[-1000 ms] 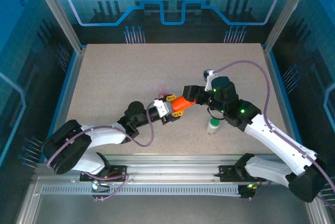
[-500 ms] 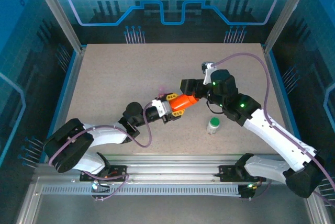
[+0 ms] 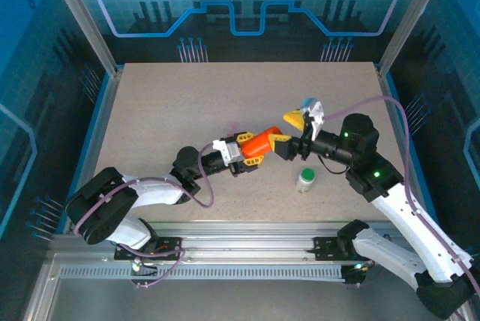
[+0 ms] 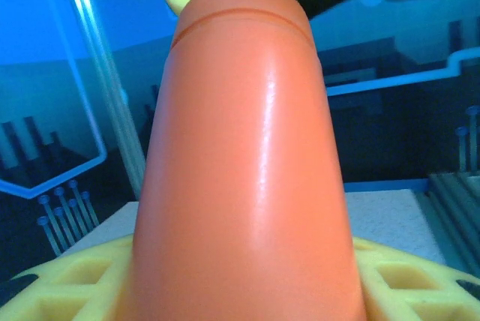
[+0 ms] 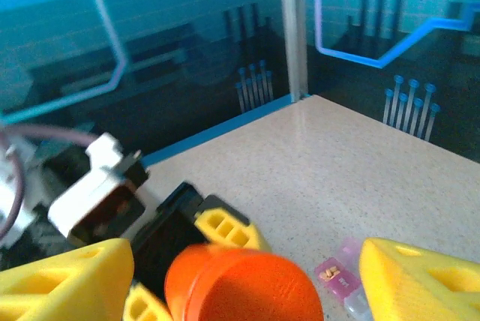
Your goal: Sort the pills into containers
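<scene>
My left gripper (image 3: pixel 250 149) is shut on an orange pill bottle (image 3: pixel 259 142), held lying on its side above the table. Close up, the orange bottle (image 4: pixel 247 171) sits between the yellow fingers (image 4: pixel 67 291). My right gripper (image 3: pixel 287 131) is open at the bottle's capped end (image 5: pixel 247 287), one yellow finger (image 5: pixel 67 276) on each side of it. The pill box (image 5: pixel 341 276) lies on the table beyond the bottle; its pink compartment holds a few small pills and a colourless one adjoins it. From above, a bit of the pink box (image 3: pixel 234 129) peeks out behind the left gripper.
A small white bottle with a green cap (image 3: pixel 305 179) stands on the table (image 3: pixel 165 103) just below the right gripper. Blue rails edge the table on the left and right, with a metal frame at the near side.
The right arm has drawn back to the right and turned its wrist, so its open fingers now face the bottle's end. The left gripper has barely moved.
</scene>
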Controlling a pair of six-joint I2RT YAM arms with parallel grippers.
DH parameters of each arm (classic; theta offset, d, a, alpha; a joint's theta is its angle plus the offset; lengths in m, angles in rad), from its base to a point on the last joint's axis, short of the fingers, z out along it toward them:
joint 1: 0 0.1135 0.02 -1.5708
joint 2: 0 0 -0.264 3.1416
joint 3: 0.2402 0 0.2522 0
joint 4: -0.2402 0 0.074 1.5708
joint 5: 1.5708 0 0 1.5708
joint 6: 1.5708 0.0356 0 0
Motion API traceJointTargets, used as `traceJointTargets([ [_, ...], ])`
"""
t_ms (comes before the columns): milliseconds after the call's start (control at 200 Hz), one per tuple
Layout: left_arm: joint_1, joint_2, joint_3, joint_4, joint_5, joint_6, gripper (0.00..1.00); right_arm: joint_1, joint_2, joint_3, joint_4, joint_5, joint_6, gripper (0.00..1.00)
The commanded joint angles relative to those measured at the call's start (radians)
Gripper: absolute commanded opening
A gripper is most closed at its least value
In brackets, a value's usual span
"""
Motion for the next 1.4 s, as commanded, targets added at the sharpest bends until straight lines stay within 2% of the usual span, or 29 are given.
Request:
traceJointTargets([
  [0,0.004,0.005,0.024,0.071,0.136,-0.067,0.00,-0.041,-0.012,-0.038,0.020,-0.186,-0.196,0.79],
  [240,0.013,-0.017,0.016,0.071,0.165,-0.087,0.00,-0.117,0.041,-0.033,0.056,-0.432,-0.223,0.79],
  [355,0.014,-0.027,0.013,0.071,0.164,-0.091,0.00,-0.122,0.083,-0.019,0.050,-0.517,-0.233,0.74],
  [555,0.015,-0.029,0.012,0.071,0.145,-0.088,0.00,-0.122,0.102,-0.019,0.017,-0.531,-0.248,0.70],
  [705,0.015,-0.013,0.024,0.069,0.136,-0.089,0.00,-0.116,0.107,-0.005,-0.022,-0.511,-0.257,0.55],
  [981,0.016,0.013,0.052,0.027,0.090,-0.077,0.00,-0.040,0.161,0.097,-0.167,-0.353,-0.286,0.38],
  [1051,0.014,0.007,0.061,-0.025,0.075,-0.059,0.00,0.008,0.190,0.144,-0.206,-0.242,-0.258,0.32],
  [1151,0.007,-0.003,0.059,-0.071,0.012,-0.013,0.00,0.074,0.240,0.217,-0.264,-0.085,-0.187,0.31],
  [1316,-0.001,-0.014,0.049,-0.093,-0.080,0.044,0.00,0.149,0.312,0.276,-0.310,0.226,0.085,0.31],
  [1396,-0.006,-0.015,0.046,-0.090,-0.115,0.057,0.00,0.169,0.318,0.265,-0.310,0.337,0.182,0.32],
])
